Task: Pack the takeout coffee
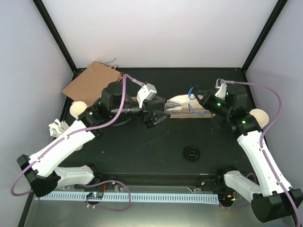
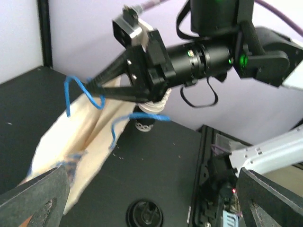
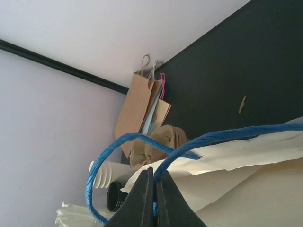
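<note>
Cup stands lid-up, on the near side of the bag, walls hidden under the lid; right hand pinches the bag's blue handle; left hand gapes wide, empty, beside the bag's left end.

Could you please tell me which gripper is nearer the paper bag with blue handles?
Right. The right gripper is shut on a blue handle of the paper bag; the left gripper is open beside the bag's opposite end, seemingly just clear of it.

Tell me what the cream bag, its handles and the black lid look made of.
Bag: cream matte paper, by its creases. Handles: blue twisted cord, perhaps paper; spiral strands show. Lid: black, likely plastic; moulded rings, faint sheen.
</note>
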### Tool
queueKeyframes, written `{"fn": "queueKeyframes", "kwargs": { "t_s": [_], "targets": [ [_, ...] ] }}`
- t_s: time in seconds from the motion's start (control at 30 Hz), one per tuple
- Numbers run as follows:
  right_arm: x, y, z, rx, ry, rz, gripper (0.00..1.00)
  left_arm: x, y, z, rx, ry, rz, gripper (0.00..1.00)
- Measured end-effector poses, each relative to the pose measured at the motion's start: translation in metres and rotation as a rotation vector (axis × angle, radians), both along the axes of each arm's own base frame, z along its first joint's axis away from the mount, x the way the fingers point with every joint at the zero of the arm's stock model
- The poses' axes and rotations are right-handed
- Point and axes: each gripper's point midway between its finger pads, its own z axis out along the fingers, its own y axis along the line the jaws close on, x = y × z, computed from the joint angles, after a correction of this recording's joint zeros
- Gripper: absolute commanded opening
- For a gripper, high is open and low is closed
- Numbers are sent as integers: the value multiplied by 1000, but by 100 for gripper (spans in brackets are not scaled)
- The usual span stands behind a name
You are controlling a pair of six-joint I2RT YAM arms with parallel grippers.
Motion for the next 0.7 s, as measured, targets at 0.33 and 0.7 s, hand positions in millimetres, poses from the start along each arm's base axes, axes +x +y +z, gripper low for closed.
{"fn": "queueKeyframes", "kwargs": {
  "t_s": [0.33, 0.7],
  "targets": [
    [-5, 41, 48, 68, -107, 283, 1, 90, 46, 7, -6, 62, 305, 99],
    [-49, 57, 14, 8, -88, 552, 1, 121, 62, -44, 139, 74, 412, 95]
  ]
}}
